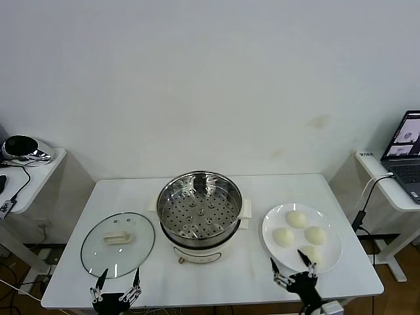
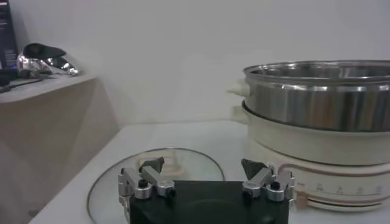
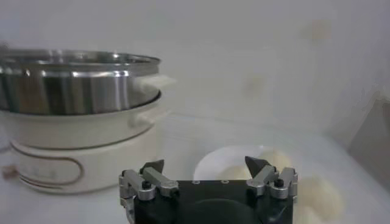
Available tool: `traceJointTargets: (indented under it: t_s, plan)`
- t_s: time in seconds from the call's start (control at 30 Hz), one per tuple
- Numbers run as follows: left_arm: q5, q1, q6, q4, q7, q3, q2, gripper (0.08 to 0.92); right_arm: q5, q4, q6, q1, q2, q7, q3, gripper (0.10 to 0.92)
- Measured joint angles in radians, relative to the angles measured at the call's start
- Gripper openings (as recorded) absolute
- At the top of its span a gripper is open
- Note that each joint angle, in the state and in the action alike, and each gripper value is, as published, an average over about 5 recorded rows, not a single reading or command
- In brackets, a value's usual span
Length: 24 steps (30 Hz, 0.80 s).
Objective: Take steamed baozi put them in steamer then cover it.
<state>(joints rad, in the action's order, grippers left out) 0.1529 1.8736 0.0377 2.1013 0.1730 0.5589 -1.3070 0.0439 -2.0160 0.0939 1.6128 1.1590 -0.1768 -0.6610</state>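
Several cream-white baozi (image 1: 296,219) lie on a flat white plate (image 1: 331,231) at the table's right. The steel steamer (image 1: 199,207) on its cream base stands in the middle, uncovered, its perforated tray bare. The clear glass cover (image 1: 118,243) with a cream handle lies flat on the table at the left. My left gripper (image 1: 118,279) is open and empty at the front edge, just before the cover (image 2: 183,161). My right gripper (image 1: 290,262) is open and empty at the front edge, over the plate's near rim. The right wrist view shows the steamer (image 3: 79,91) and baozi (image 3: 317,192).
A white side table with a black and silver device (image 1: 23,149) stands at the far left. A laptop (image 1: 407,147) sits on a stand at the far right. A wall rises close behind the table.
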Motion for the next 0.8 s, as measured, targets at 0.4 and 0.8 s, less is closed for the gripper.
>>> traceJointTargets:
  t_s: [0.4, 0.8]
  plan:
    - [-0.015, -0.03, -0.045, 0.01, -0.004, 0.016, 0.031, 0.823, 0.21, 0.106, 0.112, -0.249, -0.346, -0.223, 0.034, 0.823]
    - [-0.023, -0.056, -0.077, 0.013, 0.01, 0.019, 0.033, 0.823, 0.251, 0.308, 0.141, -0.751, -0.597, -0.553, 0.426, 0.823]
